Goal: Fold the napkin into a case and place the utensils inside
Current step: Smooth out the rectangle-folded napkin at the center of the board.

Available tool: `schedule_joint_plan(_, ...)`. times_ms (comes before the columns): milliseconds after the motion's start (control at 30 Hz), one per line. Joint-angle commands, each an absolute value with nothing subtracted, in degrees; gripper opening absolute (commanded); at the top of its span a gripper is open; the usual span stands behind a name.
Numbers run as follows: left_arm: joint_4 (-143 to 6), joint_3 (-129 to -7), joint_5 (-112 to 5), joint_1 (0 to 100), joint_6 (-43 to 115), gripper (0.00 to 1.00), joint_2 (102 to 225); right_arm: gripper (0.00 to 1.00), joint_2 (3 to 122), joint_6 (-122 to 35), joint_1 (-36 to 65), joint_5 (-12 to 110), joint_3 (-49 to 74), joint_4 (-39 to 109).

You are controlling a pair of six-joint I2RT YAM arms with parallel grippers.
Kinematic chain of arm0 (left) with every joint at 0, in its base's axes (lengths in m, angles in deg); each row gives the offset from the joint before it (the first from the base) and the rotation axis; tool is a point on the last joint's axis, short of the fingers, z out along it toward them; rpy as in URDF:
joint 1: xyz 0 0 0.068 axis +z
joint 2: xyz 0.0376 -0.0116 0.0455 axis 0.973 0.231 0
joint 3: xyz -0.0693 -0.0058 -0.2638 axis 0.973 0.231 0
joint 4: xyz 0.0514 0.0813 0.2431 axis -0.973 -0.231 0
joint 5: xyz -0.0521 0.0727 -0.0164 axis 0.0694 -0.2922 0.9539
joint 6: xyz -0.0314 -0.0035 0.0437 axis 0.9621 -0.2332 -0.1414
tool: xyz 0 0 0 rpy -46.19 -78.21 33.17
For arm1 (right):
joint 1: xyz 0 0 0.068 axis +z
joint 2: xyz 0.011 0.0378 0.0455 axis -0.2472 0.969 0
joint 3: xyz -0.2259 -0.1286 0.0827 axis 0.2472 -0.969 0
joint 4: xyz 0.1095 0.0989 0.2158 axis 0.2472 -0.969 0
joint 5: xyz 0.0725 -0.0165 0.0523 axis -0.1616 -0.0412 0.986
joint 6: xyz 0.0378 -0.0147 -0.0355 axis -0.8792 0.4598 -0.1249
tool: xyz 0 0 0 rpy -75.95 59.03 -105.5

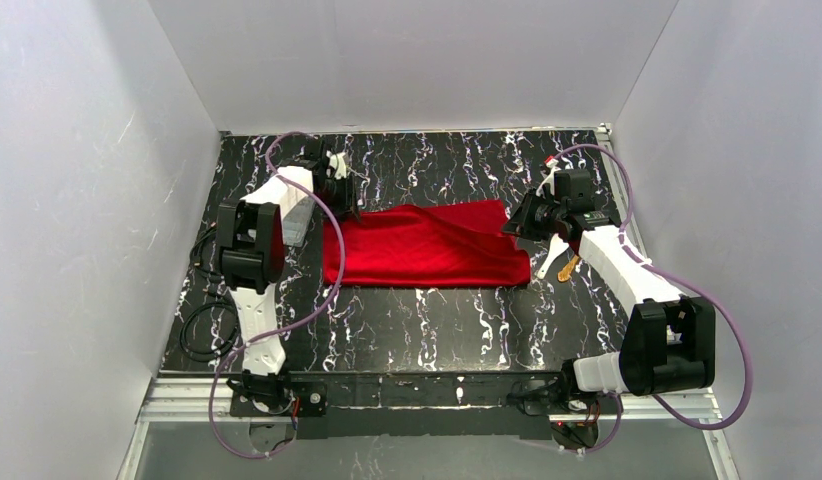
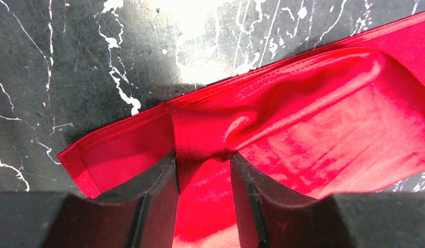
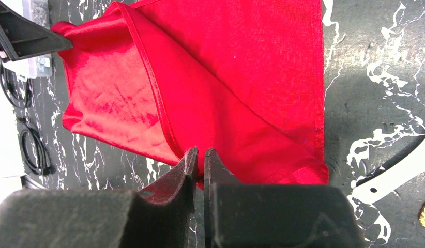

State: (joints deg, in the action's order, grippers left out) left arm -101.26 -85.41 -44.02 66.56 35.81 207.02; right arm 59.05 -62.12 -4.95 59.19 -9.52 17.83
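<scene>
Both grippers pinch the red napkin [image 1: 427, 245] mid-desk: left gripper [image 2: 204, 170] at its far-left corner, right gripper [image 3: 200, 160] at its right edge. Folding continues; next, carry the held layer over evenly.

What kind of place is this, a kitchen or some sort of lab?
Most likely a robot test cell, not a kitchen: plain white walls box in a black marbled table, and the two arms are bolted to a metal rail at its near edge.

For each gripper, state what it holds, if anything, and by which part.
Left gripper: a bunched fold of the red napkin at its left end. Right gripper: the napkin's hemmed edge at its right end.
</scene>
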Motion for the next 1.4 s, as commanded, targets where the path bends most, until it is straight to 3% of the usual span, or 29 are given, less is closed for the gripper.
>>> schedule_joint_plan(0, -99.02, -85.96, -38.0, 67.0, 38.73, 0.4, 205.34, 0.09, 57.61, -62.45, -5.11, 60.43, -7.0, 18.61)
schedule_joint_plan(100, -98.4, -87.19, -37.96, 67.03, 40.08, 0.51, 206.58, 0.1, 57.22, -62.09, -5.1, 60.25, -6.59, 18.2)
schedule_joint_plan(267, -98.18, -87.62, -38.14, 67.01, 39.94, 0.55, 206.59, 0.1, 57.13, -61.92, -5.15, 60.37, -6.76, 17.89)
schedule_joint_plan(333, -97.35, -86.98, -37.84, 67.15, 39.93, 0.43, 206.14, 0.1, 57.25, -62.02, -5.12, 60.62, -6.89, 18.16)
schedule_joint_plan(433, -95.97, -85.62, -38.0, 67.15, 39.47, 0.03, 204.83, 0.1, 57.26, -62.18, -5.11, 60.79, -6.86, 18.33)
schedule_joint_plan(467, -95.73, -85.19, -38.47, 67.15, 39.2, 0.0, 204.12, 0.1, 57.23, -62.18, -5.11, 60.75, -6.75, 18.3)
schedule_joint_plan(967, -102.38, -67.61, -39.33, 66.3, 19.74, 0.0, 173.66, 0.09, 56.79, -60.72, -5.24, 58.09, -3.53, 15.3)
schedule_joint_plan(1367, -104.38, -58.5, -41.72, 64.87, 20.93, 0.0, 173.15, 0.07, 63.18, -59.94, -5.21, 49.23, 0.74, 11.83)
